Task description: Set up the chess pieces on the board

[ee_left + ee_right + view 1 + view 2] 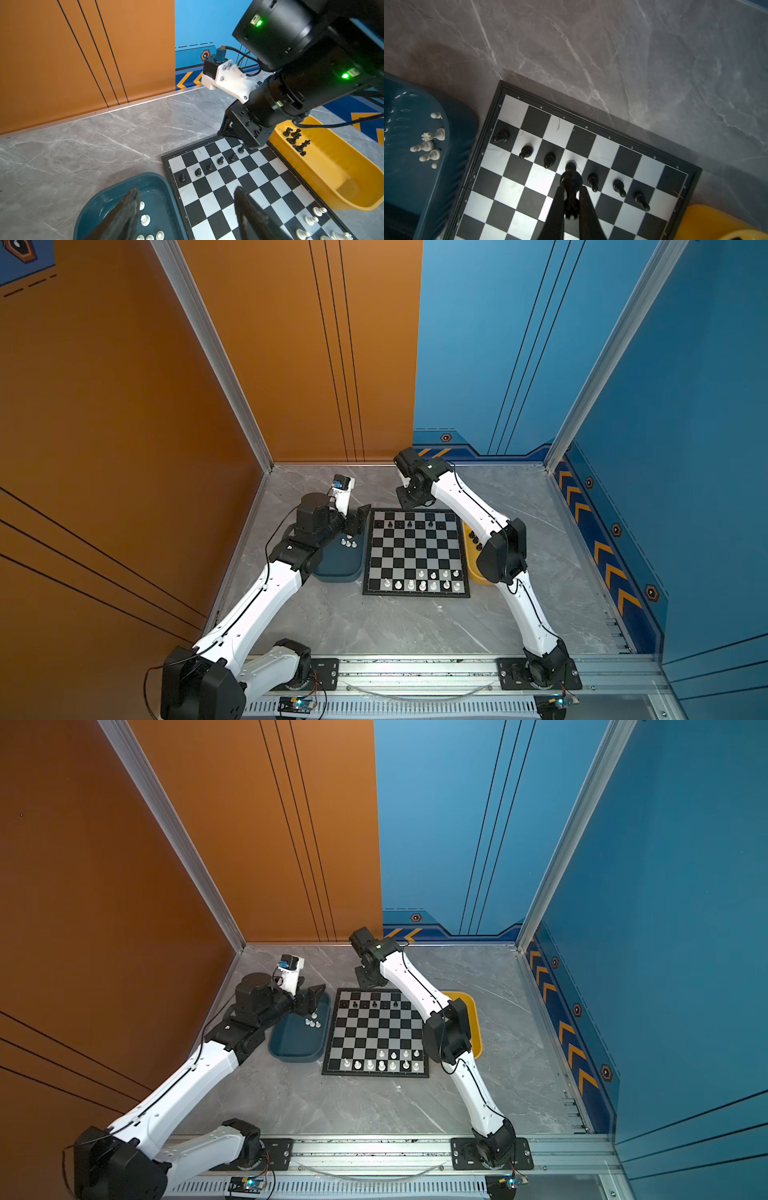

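The board [415, 556] [374, 1036] lies mid-table in both top views. My right gripper [571, 188] is shut on a tall black chess piece [570, 180], held just above the board's far rows beside a line of several black pawns [592, 180] [220, 160]. From the left wrist view that gripper [247, 143] hangs over the board's far edge. My left gripper [187, 190] [359, 516] is open and empty, its fingers straddling the dark blue tray's edge and the board's left side. White pieces [433, 580] fill part of the near rows.
The dark blue tray [336, 569] [99, 207] left of the board holds several white pieces [145, 220] [428, 145]. The yellow tray [332, 176] [471, 1006] on the right holds several black pieces [297, 139]. The right arm's elbow [505, 551] hangs over that tray.
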Controlling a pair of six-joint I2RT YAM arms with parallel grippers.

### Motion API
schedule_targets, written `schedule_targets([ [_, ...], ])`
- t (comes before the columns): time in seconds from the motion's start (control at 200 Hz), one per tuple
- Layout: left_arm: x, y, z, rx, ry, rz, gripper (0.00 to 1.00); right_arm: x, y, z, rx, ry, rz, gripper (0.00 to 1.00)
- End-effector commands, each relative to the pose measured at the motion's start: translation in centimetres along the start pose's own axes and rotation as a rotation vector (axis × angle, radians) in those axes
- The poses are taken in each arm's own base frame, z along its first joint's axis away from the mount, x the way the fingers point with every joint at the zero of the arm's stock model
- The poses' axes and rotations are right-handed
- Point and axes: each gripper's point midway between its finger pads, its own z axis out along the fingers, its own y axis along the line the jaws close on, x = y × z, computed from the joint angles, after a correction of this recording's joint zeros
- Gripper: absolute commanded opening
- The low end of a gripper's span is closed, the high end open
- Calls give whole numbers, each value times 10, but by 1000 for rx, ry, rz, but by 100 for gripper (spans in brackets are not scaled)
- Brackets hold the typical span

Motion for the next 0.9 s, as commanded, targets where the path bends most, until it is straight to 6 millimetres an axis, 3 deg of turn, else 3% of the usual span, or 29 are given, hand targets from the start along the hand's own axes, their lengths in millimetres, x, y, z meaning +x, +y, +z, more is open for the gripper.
schedule_targets([
  [0.0, 2, 8, -5, -33, -8, 1, 73, -4, 21, 7, -45, -17, 18, 0],
  [0.511, 6, 12, -8, -56, -5, 5, 73, -28, 55, 53, -128, -121, 82, 0],
  [0.551, 6, 13, -8, -57, -5, 7, 73, -23, 73, 55, -148, -120, 64, 0],
  [0.891, 8, 12, -8, -59, -2, 12, 73, -18, 84, 80, -186, -102, 99, 0],
])
